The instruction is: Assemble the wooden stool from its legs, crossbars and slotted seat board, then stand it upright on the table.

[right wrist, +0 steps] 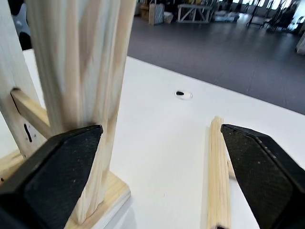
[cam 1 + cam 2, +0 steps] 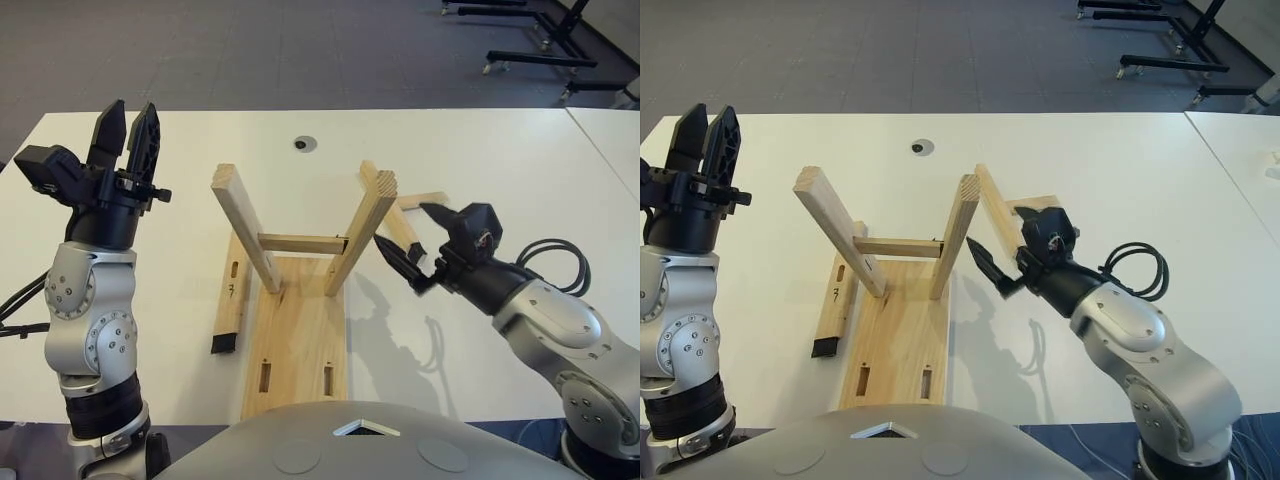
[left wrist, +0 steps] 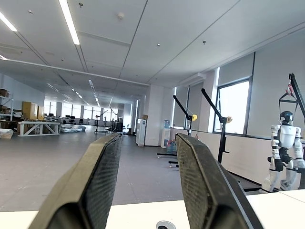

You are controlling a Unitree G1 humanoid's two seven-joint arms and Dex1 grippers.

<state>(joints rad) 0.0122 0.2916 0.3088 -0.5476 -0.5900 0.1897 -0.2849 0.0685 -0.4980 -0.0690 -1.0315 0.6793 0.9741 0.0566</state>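
Right gripper (image 2: 400,222): two black fingers spread wide, holding nothing, low over the table (image 2: 520,170) just beside the right standing leg (image 2: 362,235); whether the nearer finger (image 1: 57,167) touches that leg cannot be told. Loose leg (image 1: 218,171): lying flat on the table between the spread fingers in the right wrist view, behind the standing leg. Short bar (image 2: 425,199): flat on the table against the right side of that loose leg. Seat board (image 2: 300,340): flat on the table, centre. Right standing leg and left standing leg (image 2: 245,225): both set in the board's far end and splayed outward. Crossbar (image 2: 300,243): horizontal, joining the two standing legs. Slots (image 2: 265,375): two, open, near the board's near edge. Further leg (image 2: 232,290): flat along the board's left edge, dark cap (image 2: 222,345) at its near end. Round port (image 2: 302,144): in the tabletop beyond the stool. Left gripper (image 2: 132,112): raised, fingers pointing up and parted, holding nothing, well left of the stool parts.
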